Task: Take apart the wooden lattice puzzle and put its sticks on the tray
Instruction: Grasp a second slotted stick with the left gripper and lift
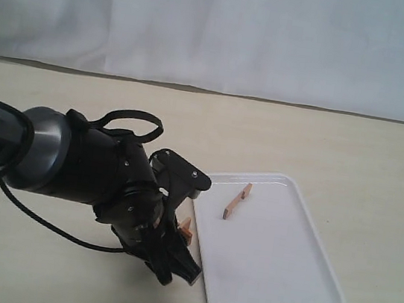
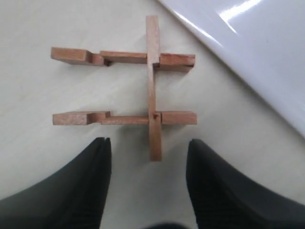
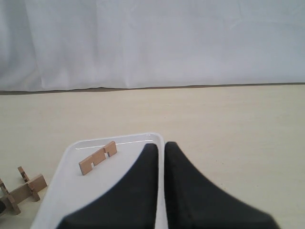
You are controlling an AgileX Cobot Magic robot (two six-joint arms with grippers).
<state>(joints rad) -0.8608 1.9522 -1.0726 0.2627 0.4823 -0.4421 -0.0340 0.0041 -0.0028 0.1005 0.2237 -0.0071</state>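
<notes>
The wooden lattice puzzle [image 2: 150,88] lies on the bench [image 2: 38,157] just left of the tray [image 2: 267,62]. The left jaws, apart and empty, hang nearest, its lone cross stick's [image 2: 152,28] long axis running between them; right jaws together.

A pale beige table [image 1: 338,148] is covered by little: the white tray [image 1: 277,260] is laid flat on it, and the wooden lattice puzzle [image 2: 152,86], reduced to three sticks, is set just beside the tray's rim.

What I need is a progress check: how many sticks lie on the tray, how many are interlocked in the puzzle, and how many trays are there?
Loose stick on the tray: 1
Sticks interlocked in the puzzle: 3
Trays: 1
Total: 5
</notes>
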